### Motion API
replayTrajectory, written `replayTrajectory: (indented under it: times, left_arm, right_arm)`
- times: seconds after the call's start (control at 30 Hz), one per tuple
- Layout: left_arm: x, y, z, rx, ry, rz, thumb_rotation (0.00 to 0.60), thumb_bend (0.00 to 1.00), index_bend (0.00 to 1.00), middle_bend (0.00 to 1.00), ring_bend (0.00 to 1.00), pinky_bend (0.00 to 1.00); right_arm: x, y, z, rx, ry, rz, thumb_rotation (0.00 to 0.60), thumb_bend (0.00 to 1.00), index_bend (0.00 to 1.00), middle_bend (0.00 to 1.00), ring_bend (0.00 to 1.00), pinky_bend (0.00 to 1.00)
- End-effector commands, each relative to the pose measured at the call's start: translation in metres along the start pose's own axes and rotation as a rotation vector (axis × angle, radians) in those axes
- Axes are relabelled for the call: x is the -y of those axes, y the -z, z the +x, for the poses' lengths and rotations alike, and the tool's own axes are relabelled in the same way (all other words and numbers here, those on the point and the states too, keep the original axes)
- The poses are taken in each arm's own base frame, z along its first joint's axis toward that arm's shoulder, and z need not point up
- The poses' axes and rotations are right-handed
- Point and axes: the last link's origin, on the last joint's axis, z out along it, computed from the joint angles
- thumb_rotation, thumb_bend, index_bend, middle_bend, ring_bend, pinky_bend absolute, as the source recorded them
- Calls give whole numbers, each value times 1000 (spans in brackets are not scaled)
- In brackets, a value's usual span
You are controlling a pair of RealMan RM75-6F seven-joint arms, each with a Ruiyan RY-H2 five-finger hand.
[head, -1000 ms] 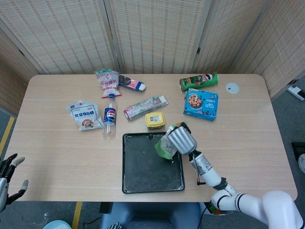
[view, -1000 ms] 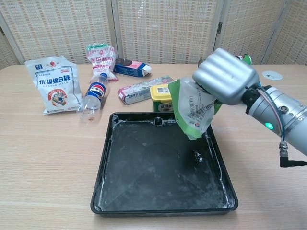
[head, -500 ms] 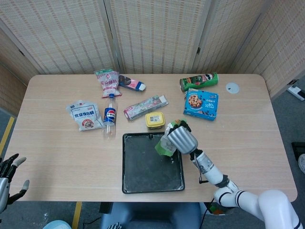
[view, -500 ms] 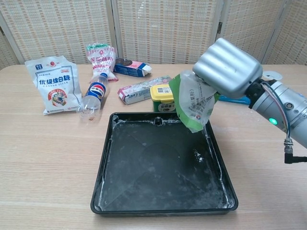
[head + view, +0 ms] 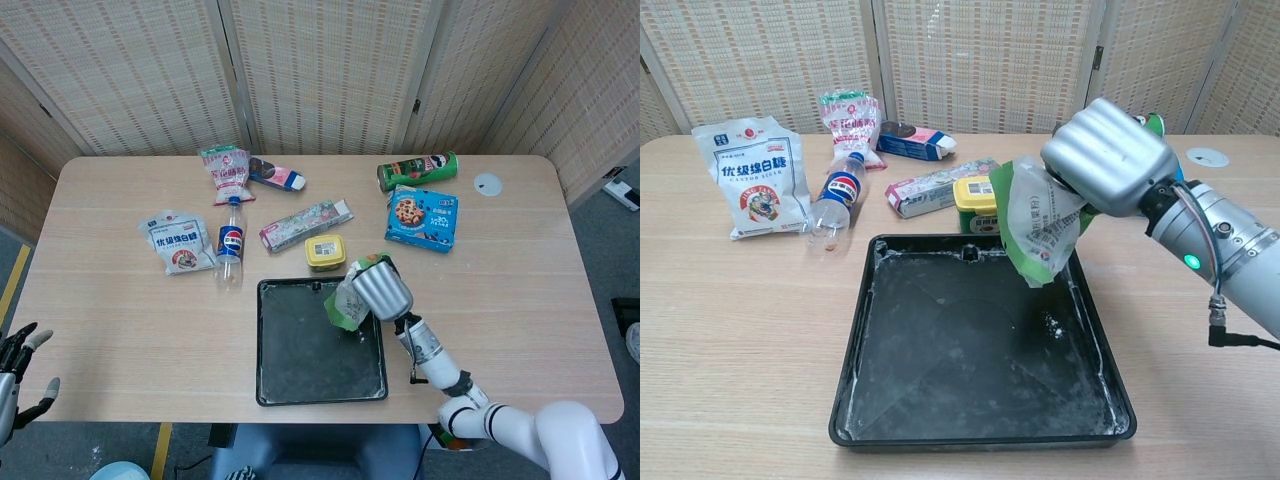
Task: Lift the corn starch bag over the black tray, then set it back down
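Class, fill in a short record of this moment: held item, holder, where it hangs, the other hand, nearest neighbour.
held item: green and clear plastic corn starch bag
holder: right hand, gripping the bag's top
where it hangs: off the surface, over the far right part of the black square tray
other hand: left hand, holding nothing, beside the table's near left corner
nearest neighbour: yellow lidded tub, behind the tray

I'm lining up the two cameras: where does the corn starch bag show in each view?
Head view: corn starch bag below centre, held by the right hand over the black tray's upper right corner.
Chest view: bag right of centre, above the tray.
Shared landmark: yellow tub just behind the tray.
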Motion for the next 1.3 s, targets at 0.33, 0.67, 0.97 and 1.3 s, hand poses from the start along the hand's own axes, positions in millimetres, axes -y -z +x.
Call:
replayTrajectory:
  times: [0.33, 0.67, 0.97, 1.3]
  left_arm:
    - [0, 0, -1, 0, 1, -1, 600, 438, 207, 128, 148, 22]
    - [0, 0, -1, 2, -1, 0, 600, 438, 207, 128, 156, 22]
    - [0, -1, 0, -1, 1, -2, 600, 438, 209, 128, 156, 22]
    - [-1, -2, 0, 0, 1, -7, 600, 438, 209, 128, 157, 22]
  right_arm:
    - [-2, 3, 1, 46, -89, -16, 600, 522, 589, 792, 979, 873]
    - [-2, 6, -4, 186, -205, -34, 600, 522, 304, 622, 936, 863]
    - [-4, 6, 0, 132, -177, -25, 600, 523, 480, 560, 830, 780]
    - [-6, 6, 3, -91, 49, 70, 600, 523, 505, 577, 713, 755]
